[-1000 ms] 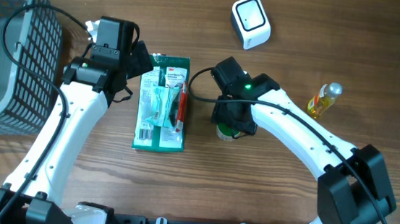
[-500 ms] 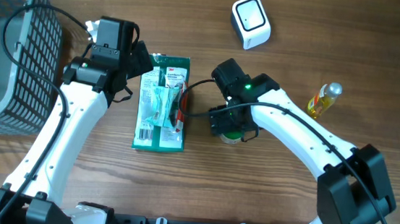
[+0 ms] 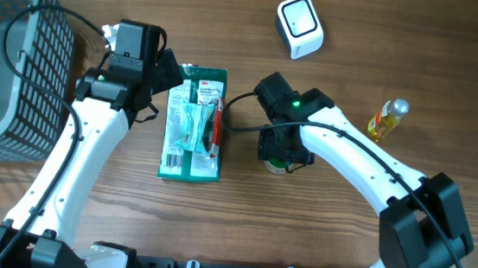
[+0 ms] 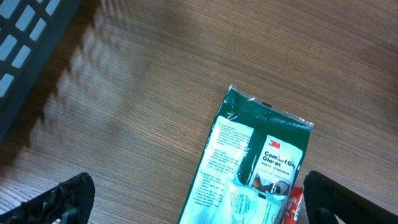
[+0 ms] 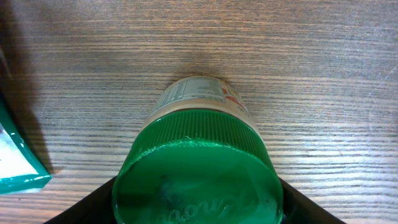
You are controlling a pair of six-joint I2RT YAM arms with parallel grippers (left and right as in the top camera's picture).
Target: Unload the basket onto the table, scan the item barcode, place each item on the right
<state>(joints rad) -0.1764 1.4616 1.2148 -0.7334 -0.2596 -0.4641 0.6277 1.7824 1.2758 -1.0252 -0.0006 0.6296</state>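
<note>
At the centre of the wooden table (image 3: 299, 235), my right claw (image 3: 282, 149) is positioned directly over the green-lidded jar (image 5: 196, 149), the item to be scanned. In the right wrist view, the two fingers flank the ribbed green lid and bear against its opposite sides, so the claw is clamped on the jar. The printed label on the jar body is partly visible beyond the lid; no barcode can be made out on it. Whether the jar base rests on the table cannot be determined. Just beside the jar, on my left, a green 3M glove packet (image 3: 194, 123) lies flat, with one corner entering the right wrist view. My left claw (image 4: 205, 202) hovers above the far end of this packet with its fingers spread fully apart, holding nothing. A white barcode scanner (image 3: 299, 27) sits near the far edge of the table, well apart from the jar. A small yellow bottle (image 3: 385, 119) lies on my right. A grey mesh basket (image 3: 27, 72) occupies the far left corner.
</note>
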